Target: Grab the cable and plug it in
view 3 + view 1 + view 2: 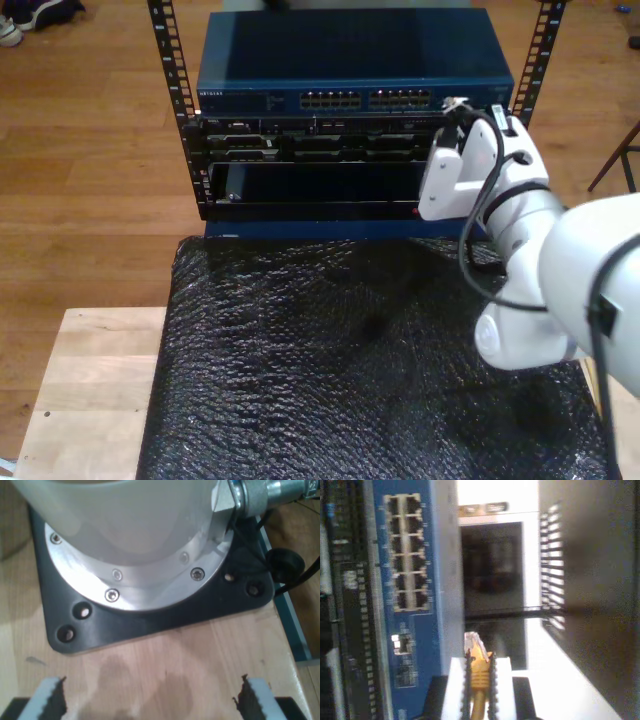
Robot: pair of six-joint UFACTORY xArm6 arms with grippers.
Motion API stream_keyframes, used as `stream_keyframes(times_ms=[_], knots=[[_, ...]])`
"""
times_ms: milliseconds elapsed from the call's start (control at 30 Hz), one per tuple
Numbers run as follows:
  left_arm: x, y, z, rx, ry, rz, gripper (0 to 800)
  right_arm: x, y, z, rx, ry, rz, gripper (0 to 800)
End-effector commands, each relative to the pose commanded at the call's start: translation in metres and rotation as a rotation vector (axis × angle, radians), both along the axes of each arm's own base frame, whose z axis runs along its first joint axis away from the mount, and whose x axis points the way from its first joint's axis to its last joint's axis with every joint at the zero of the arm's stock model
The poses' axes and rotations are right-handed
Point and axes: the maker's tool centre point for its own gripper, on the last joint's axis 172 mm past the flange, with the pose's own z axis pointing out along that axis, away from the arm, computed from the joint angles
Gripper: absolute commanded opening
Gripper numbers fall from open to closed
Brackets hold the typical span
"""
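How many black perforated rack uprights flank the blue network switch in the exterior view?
2: one black perforated rack upright on the exterior view's left of the blue network switch, the other on its right; rear ones may be hidden.

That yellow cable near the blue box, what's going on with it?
My second gripper holds the yellow cable just behind its clear plug, raised in front of the blue network switch in the rack. The plug isn't in a port yet. My first gripper is open, idle over a wooden surface by an arm's base plate.
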Motion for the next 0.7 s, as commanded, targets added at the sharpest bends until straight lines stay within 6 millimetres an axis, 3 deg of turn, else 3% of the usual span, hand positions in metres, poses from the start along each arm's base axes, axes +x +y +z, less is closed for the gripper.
stream_keyframes(times_ms=[467, 700], knots=[[0.000, 0.000, 0.000, 0.000, 0.000, 0.000, 800, 0.020, 0.015, -0.015, 0.037, -0.016, -0.075, 0], [0.000, 0.000, 0.000, 0.000, 0.000, 0.000, 800, 0.026, 0.009, -0.020, 0.030, -0.027, -0.165, 0]])
